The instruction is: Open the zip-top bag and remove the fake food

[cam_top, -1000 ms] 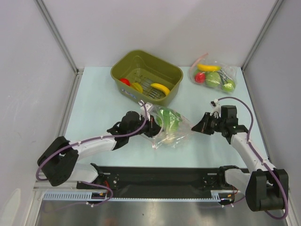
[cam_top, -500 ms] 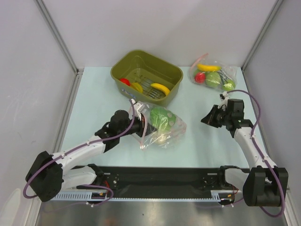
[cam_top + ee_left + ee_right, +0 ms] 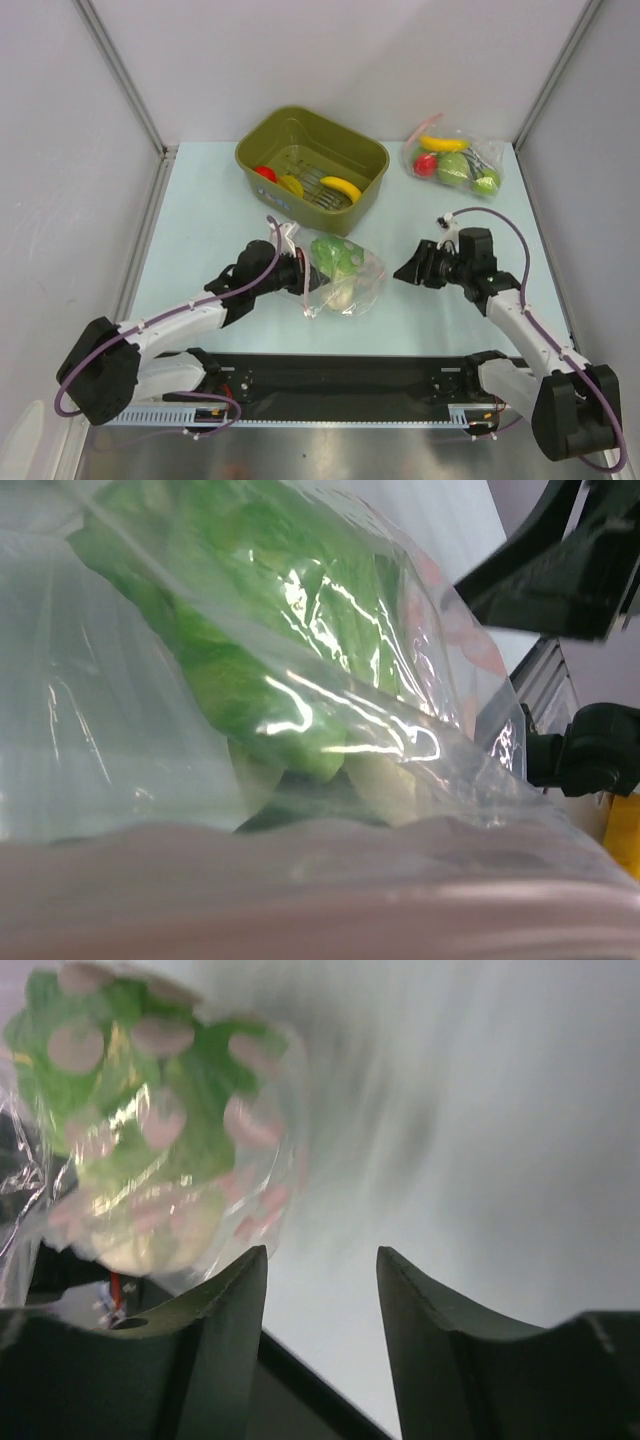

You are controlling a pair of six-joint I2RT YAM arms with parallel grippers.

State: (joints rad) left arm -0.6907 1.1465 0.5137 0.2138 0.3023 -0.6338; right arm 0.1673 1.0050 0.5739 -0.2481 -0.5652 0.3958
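The zip-top bag hangs crumpled just above the table's middle, a green-white cabbage inside it. My left gripper is shut on the bag's left edge. In the left wrist view the bag and cabbage fill the frame, the blurred pink zip strip hiding my jaws. My right gripper stands open just right of the bag, apart from it; its fingers hold nothing, and the bag lies ahead to the left. A banana, a red fruit and a yellow piece lie in the bin.
The olive-green bin stands at the back centre. A second clear bag with a banana, a red fruit and green fruits lies at the back right. Grey walls close in both sides, and a black rail runs along the near edge.
My right gripper has opened and swung back in toward the bag's right side. My left gripper has drawn the bag a little to the left.
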